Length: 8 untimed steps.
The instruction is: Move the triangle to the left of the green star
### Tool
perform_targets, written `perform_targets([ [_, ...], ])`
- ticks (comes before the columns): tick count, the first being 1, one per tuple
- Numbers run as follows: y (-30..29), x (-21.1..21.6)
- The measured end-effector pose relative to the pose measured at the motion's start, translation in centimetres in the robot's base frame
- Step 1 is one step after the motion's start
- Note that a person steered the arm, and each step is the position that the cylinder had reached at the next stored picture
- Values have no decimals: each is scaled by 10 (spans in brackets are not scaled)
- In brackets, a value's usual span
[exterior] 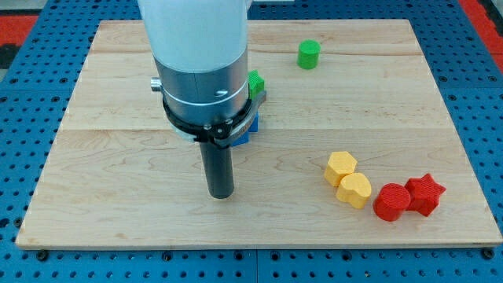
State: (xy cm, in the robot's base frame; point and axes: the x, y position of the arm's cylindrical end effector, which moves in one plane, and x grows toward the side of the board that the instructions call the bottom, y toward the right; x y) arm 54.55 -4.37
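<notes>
My tip (221, 193) rests on the wooden board (118, 157) left of centre, toward the view's bottom. Just above it, mostly hidden behind the arm's body, a blue block (245, 132) shows as a small patch; its shape cannot be made out. A green block (256, 82), also largely hidden, peeks out just above the blue one; its shape is unclear. The tip stands below and slightly left of both blocks, apart from them.
A green cylinder (309, 54) stands near the view's top, right of centre. At the lower right lie a yellow hexagon (340, 167), a yellow heart-like block (355, 189), a red cylinder (391, 201) and a red star (425, 193).
</notes>
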Motion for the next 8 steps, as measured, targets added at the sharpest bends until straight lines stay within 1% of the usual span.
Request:
perform_targets([
  [3, 1, -27],
  [6, 3, -31],
  [8, 10, -95],
])
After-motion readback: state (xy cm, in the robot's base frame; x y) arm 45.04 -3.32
